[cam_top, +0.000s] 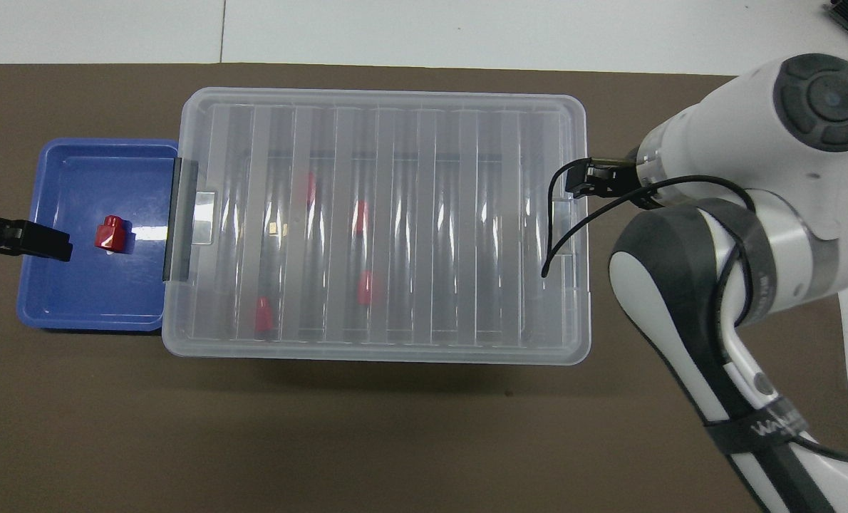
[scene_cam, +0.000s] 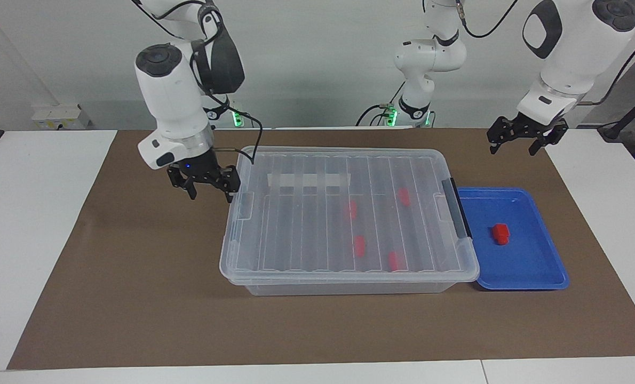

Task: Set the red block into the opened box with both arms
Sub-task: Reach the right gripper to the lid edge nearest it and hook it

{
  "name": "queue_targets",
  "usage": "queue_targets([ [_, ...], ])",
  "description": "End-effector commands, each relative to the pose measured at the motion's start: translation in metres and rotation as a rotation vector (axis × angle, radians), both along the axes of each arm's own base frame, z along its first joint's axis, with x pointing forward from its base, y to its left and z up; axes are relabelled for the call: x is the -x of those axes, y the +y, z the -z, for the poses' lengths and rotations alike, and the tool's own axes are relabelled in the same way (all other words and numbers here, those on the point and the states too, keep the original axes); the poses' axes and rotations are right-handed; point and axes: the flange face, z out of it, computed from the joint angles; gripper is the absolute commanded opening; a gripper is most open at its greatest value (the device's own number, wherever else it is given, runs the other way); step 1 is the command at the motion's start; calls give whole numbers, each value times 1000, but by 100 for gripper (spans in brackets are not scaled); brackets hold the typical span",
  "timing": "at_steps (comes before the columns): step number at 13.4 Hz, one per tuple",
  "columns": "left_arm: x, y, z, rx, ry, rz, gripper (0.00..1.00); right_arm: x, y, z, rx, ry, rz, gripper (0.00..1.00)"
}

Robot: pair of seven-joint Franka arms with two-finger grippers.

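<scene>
While the box (scene_cam: 349, 213) stays lidded, the red block (scene_cam: 500, 233) sits in the blue tray (scene_cam: 525, 277). Right gripper (scene_cam: 209, 191), fingers spread, hovers at the lid's three-o'clock end. Left gripper (scene_cam: 520, 140) waits, fingers spread.

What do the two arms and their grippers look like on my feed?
Both arms are glossy white with black joint patches and rounded casings. Black cables trail along them, and green lights glow at their bases. The right gripper and left gripper are small, black and two-fingered, on silver wrist rings.

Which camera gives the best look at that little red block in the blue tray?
The overhead view: the red block appears larger there, its stepped top clear. The facing view shows the block smaller and slantwise in the blue tray.
</scene>
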Motion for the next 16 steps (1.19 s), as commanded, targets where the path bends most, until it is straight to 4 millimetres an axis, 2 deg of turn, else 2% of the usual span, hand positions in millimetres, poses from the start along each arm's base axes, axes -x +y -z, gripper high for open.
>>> queue_targets([
  [1, 4, 0, -4, -4, -14, -6, 100, 14, 14, 33, -15, -7, -14, 95],
  [3, 4, 0, -4, -4, -14, -6, 100, 29, 10, 44, -4, 19, -31, 97],
  [5, 4, 0, -4, -4, -14, -6, 100, 37, 7, 45, 4, 39, -37, 96],
  [7, 4, 0, -4, -4, -14, -6, 100, 45, -8, 46, 11, 48, -46, 96],
  [8, 4, 0, -4, -4, -14, -6, 100, 46, -23, 49, 15, 57, -46, 96],
  [12, 4, 0, -4, -4, -14, -6, 100, 53, -40, 57, 21, 64, -77, 92],
  [16, 4, 0, -4, -4, -14, -6, 100, 44, -98, 56, 33, 67, -183, 91],
])
